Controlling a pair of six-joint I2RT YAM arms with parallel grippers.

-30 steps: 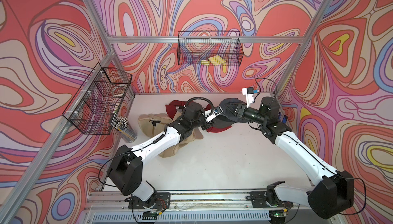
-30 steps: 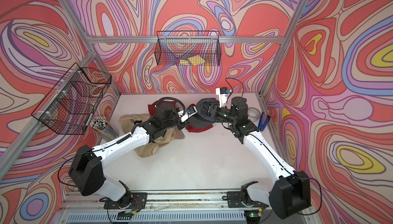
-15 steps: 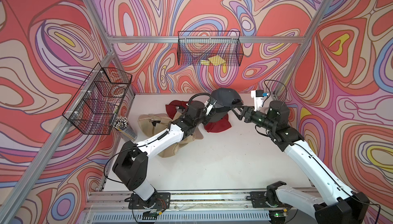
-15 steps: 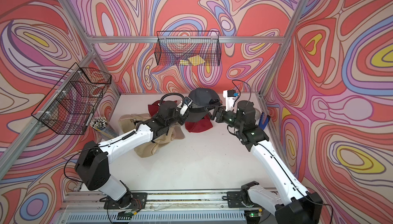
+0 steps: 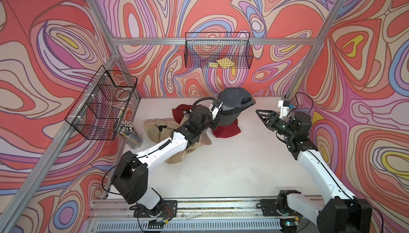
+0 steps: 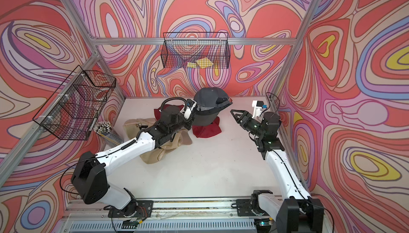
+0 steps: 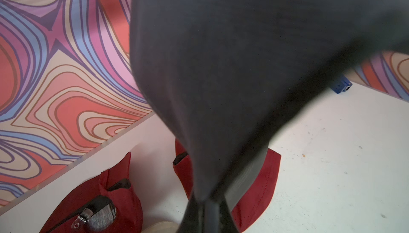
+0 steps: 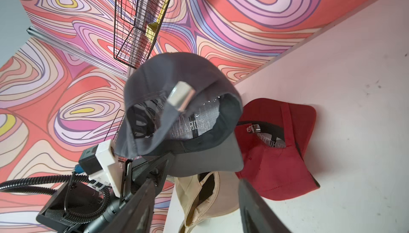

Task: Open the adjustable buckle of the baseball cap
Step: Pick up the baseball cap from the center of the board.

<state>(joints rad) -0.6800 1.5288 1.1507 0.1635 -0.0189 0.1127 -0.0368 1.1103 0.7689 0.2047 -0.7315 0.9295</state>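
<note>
Nearest, toward the left edge of the white tabletop (image 5: 221, 172), a heap of beige fabric caps (image 5: 177, 154) is partly covered by the left arm. A clear cup of white-tipped sticks (image 5: 130, 132) is stood right at that edge. Farther back, 2 red fabric caps (image 5: 225, 130) are laid flat near the middle of the far edge; a metal clasp is seen on the strap of 1 of them in the left wrist view. Above them the grey fabric baseball cap (image 5: 234, 97) is held clear of the tabletop, crown up and stiff brim hanging down. The side edge of the crown is pinched by the left gripper (image 7: 204, 207), whose jaws are closed tight on it. The cap's rear opening is turned toward the right edge, and its silver metal buckle (image 8: 180, 97) is seen on the strap across that opening; whether it is undone cannot be told. The right gripper (image 5: 259, 112) is found apart from the cap, near the far-right corner, with jaws parted and nothing between them. On the back wall a black wire basket (image 5: 219, 50) is hung.
</note>
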